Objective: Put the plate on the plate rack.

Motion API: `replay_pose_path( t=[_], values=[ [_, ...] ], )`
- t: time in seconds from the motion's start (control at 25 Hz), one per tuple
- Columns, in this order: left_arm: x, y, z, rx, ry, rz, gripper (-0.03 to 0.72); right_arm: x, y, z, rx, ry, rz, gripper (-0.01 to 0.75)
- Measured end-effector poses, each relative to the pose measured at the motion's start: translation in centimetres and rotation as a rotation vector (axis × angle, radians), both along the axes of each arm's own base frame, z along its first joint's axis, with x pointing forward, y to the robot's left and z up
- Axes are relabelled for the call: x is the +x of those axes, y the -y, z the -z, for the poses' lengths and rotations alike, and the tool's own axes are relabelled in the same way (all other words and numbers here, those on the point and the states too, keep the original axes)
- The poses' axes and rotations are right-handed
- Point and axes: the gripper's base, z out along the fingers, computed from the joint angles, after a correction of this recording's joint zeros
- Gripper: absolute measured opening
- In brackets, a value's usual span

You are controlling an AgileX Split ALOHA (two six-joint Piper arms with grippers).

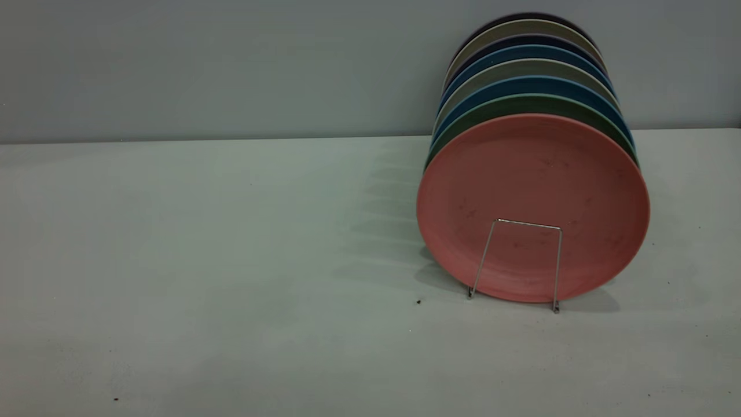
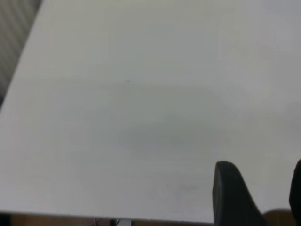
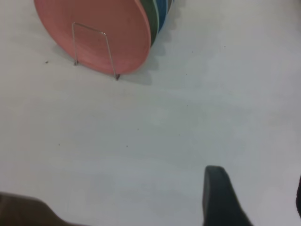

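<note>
The plate (image 1: 532,200) already stands upright at the front of the plate rack (image 1: 517,263), just before a green plate (image 1: 524,107) and a row of others on the desk (image 1: 202,260). It looks stiff, matte, fairly light and probably breakable, best pinched at its raised rim. Both hands hang apart from it: the left hand (image 2: 263,193) and right hand (image 3: 256,197) each show a half-open gap, holding nothing.

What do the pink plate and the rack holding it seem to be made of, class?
Pink plate: probably a matte plastic or fibre composite. It shows a dull, even salmon surface with faint dark specks and no glaze shine; ceramic cannot be ruled out.

Rack: thin bare metal wire, silver and slightly shiny, bent into an upright rectangular loop in front of the plate.
</note>
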Motion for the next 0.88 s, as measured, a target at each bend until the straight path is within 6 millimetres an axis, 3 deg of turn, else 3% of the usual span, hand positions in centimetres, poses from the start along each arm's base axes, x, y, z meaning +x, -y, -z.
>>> replay_pose_path(
  t=[0.2,0.88],
  values=[
    [0.02,0.55,0.02,0.005,-0.003,0.082,0.337,0.0,0.0,0.0,0.0,0.0,0.0,0.402],
    [0.02,0.57,0.02,0.009,-0.003,0.087,0.337,0.0,0.0,0.0,0.0,0.0,0.0,0.402]
  ],
)
